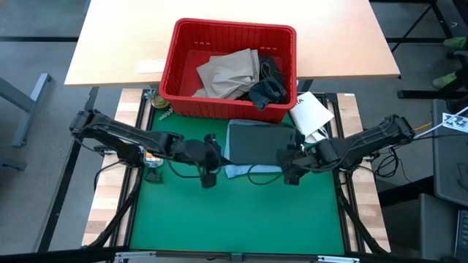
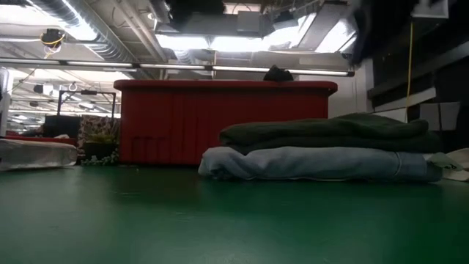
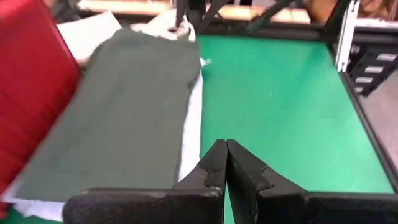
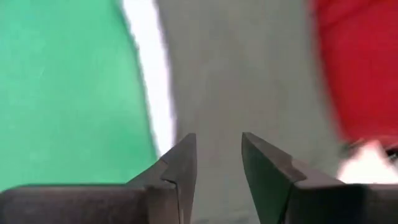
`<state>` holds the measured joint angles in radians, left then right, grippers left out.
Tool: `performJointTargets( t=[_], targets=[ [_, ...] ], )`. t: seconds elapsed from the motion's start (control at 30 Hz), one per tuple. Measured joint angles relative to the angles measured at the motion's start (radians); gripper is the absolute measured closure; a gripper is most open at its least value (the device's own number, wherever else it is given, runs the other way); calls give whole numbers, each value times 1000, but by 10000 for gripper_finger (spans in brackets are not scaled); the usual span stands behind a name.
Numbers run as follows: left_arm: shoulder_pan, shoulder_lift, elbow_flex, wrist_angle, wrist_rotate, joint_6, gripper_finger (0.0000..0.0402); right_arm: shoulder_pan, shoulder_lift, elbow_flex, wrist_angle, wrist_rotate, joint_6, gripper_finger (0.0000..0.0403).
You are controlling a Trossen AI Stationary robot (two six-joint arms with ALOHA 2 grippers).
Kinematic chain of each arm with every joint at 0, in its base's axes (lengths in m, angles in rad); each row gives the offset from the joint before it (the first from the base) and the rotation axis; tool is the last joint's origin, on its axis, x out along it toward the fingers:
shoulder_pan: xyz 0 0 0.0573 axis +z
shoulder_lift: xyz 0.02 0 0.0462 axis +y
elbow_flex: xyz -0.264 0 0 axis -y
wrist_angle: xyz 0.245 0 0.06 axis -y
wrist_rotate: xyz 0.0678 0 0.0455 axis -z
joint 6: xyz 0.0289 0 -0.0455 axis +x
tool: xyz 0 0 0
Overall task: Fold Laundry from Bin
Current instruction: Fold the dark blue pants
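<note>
Two garments folded, stacked at mat's far edge just before bin (image 1: 228,67): green one (image 1: 262,141) atop light blue (image 1: 252,172). Khakis (image 1: 228,73) and jeans (image 1: 268,88) (unfolded) left in bin. Left gripper (image 1: 210,155) shut, empty; right gripper (image 1: 290,157) part open, empty.

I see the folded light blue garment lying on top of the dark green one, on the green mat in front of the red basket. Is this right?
Not quite. The order is reversed: the dark green garment lies on top and the light blue garment is underneath, as the low view shows plainly. The rest holds: both are folded on the green mat, in front of the red basket.
</note>
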<state>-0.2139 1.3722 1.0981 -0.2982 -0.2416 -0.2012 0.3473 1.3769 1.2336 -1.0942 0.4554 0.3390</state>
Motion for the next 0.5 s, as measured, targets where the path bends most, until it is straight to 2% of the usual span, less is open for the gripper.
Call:
performJointTargets(
  t=[0.27,0.37,0.5],
  targets=[
    [-123,-237,0,-154,-287,-28,399,-1,0,189,28,238,-234,276],
    [-189,-306,0,-259,-384,-81,399,-1,0,224,63,354,-308,276],
    [-272,-364,-56,-297,-494,-135,399,-9,0,234,115,501,-371,276]
  ],
)
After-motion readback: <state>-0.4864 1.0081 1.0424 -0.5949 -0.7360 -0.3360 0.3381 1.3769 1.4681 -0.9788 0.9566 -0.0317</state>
